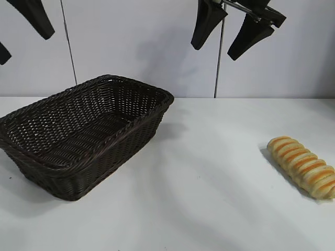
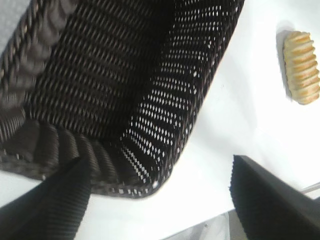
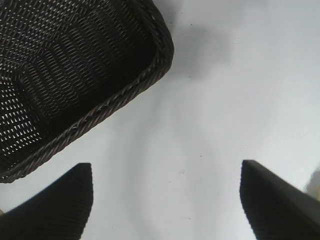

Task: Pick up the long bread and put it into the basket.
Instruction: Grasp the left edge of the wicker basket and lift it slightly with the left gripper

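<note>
Both tools hang high, the bread lies alone on the counter.

We see the elongated golden-yellow loaf with orange-brown ridges and pale stripes (image 1: 302,166) lying flat on the white counter (image 1: 209,183) at the right, well apart from the large rectangular dark brown woven wicker basket (image 1: 63,178) on the left. Our left tool (image 2: 157,200) hovers above the basket's corner with its fingers spread. Our right tool (image 1: 235,29) hangs above the counter between basket and loaf, fingers likewise spread wide, gripping nothing.

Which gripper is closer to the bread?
The right gripper, open, raised between the basket and the long bread; the left gripper, also open, hangs far off above the basket.
</note>
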Available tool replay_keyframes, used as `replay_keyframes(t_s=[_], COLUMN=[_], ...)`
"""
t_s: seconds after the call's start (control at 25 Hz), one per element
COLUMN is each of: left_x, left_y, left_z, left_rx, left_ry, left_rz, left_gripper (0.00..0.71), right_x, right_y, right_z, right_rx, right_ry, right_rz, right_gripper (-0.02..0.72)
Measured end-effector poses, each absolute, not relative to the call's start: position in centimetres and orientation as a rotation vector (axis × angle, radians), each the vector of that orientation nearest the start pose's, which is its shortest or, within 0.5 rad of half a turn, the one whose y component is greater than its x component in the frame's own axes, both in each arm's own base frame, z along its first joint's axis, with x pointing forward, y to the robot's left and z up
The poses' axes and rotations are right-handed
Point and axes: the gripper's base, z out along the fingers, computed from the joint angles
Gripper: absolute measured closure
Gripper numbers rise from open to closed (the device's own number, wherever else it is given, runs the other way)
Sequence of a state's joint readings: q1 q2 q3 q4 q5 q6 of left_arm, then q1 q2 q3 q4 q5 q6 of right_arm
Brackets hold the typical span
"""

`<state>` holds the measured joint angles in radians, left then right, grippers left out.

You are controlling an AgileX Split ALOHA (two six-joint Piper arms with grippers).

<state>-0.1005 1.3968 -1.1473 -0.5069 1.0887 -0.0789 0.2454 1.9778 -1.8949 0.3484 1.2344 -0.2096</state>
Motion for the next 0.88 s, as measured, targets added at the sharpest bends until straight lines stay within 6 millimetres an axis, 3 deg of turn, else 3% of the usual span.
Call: replay_keyframes(t_s=[0.2, 0.36, 0.48, 0.88], left_x=[24.2, 24.1, 24.4, 24.8], left_y=[-6.0, -5.7, -5.4, -4.8], left_z=[29.5, 27.4, 27.0, 27.0], left_rx=[-0.512, -0.737, -0.860, -0.961], left_ry=[2.697, 2.648, 2.579, 2.503], left_rz=[-0.744, -0.745, -0.730, -0.677], left_gripper=[0.148, 0.148, 0.148, 0.148], right_x=[40.8, 40.8, 40.8, 40.8], right_y=[13.2, 13.2, 13.3, 13.3], right_z=[30.9, 30.9, 30.9, 30.9], right_rx=[-0.545, -0.545, -0.545, -0.545], right_ry=[2.715, 2.715, 2.715, 2.715], right_rz=[0.496, 0.496, 0.497, 0.497], right_gripper=[0.122, 0.122, 0.122, 0.122])
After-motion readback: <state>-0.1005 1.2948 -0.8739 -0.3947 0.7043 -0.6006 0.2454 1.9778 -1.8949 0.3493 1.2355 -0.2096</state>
